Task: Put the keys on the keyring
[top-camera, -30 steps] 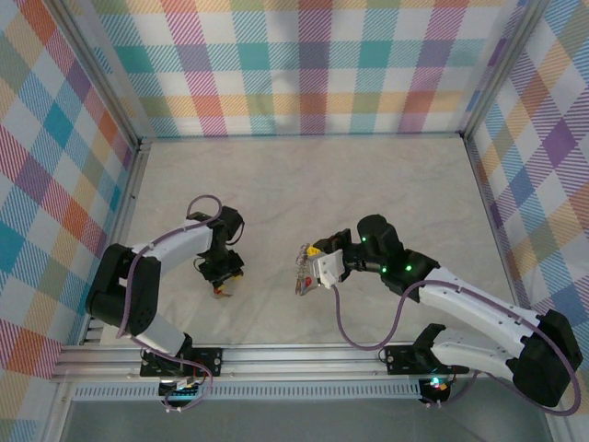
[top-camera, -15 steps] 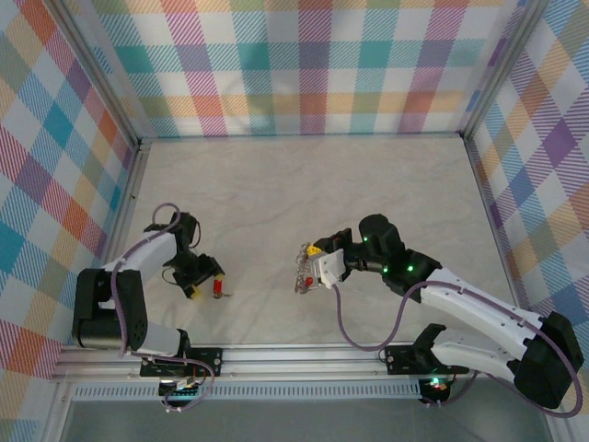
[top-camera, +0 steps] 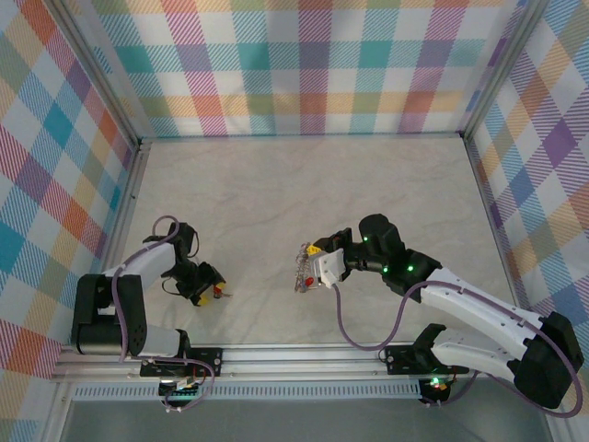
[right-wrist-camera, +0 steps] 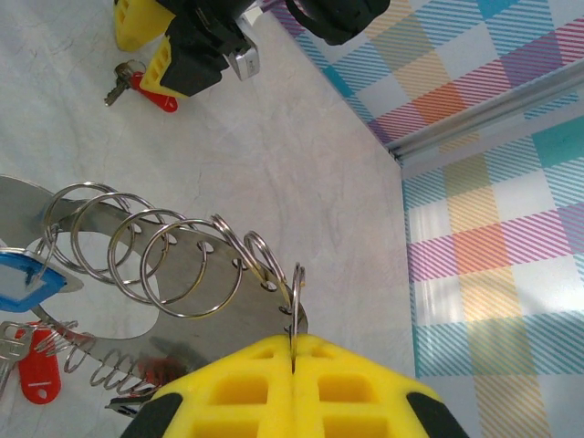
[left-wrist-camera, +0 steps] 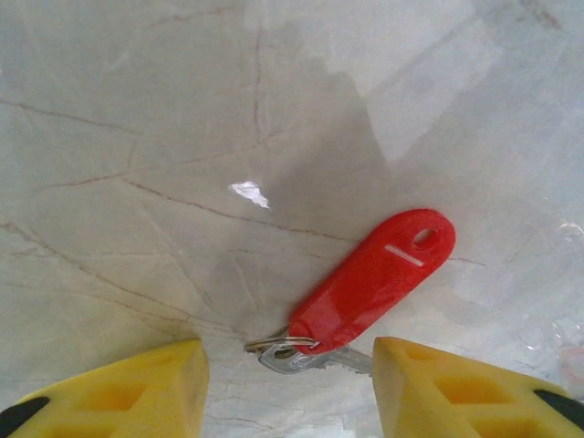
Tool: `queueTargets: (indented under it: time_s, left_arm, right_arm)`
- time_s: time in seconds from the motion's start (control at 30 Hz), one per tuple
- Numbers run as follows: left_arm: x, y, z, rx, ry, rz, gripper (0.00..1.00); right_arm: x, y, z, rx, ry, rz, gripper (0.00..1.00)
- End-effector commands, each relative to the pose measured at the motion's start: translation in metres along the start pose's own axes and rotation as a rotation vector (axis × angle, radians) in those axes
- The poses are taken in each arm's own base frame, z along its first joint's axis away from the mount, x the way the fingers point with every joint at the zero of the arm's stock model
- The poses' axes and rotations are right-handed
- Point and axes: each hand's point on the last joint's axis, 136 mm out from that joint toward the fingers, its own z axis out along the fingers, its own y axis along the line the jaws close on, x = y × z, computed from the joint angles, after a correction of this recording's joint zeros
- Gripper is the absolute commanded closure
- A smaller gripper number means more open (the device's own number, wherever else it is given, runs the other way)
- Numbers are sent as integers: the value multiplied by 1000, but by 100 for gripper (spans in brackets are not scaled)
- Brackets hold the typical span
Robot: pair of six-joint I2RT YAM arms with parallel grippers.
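Overhead, the left hand (top-camera: 202, 293) sits low over the small red-tagged metal key (top-camera: 219, 293) on the pale marbled tabletop (top-camera: 304, 184).

Its wrist view: yellow fingers (left-wrist-camera: 119, 401) are spread astride the key's ring end; I'd nudge forward before closing.

Right wrist view: the right hand (right-wrist-camera: 292, 342) pinches the silver coiled-wire keyring (right-wrist-camera: 228, 301), with a blue plastic tag (right-wrist-camera: 18, 283) hanging.

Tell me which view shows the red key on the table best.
The left wrist view: the red key is large, its tag, ring and metal blade clear. The right wrist view shows it small, top left; the top view, a tiny red speck.
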Motion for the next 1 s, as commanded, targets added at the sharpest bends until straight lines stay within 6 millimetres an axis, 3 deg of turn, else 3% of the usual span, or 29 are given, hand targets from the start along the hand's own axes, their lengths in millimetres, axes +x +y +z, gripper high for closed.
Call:
queueTargets:
  time_s: [0.0,0.23,0.4,0.6,0.8,0.97]
  left_arm:
    - [8,-38,5,182,49,99,54]
    - [10,-42,7,152,44,143,69]
    - [14,-52,2,136,-6,160,74]
    - [14,-66,-6,131,-66,190,75]
    - [9,-58,-23,49,-117,269,70]
    - [3,-46,-18,7,-110,74,73]
  right_arm:
    - [-18,-28,-7,68,-58,-14,100]
    - [-18,-27,-8,69,-57,-13,100]
    - [-18,-27,-10,74,-55,-14,100]
    - [-19,-28,-11,78,-59,-16,100]
    - [-21,-28,-14,81,-61,-17,100]
    - [-22,-28,-14,78,-65,-14,100]
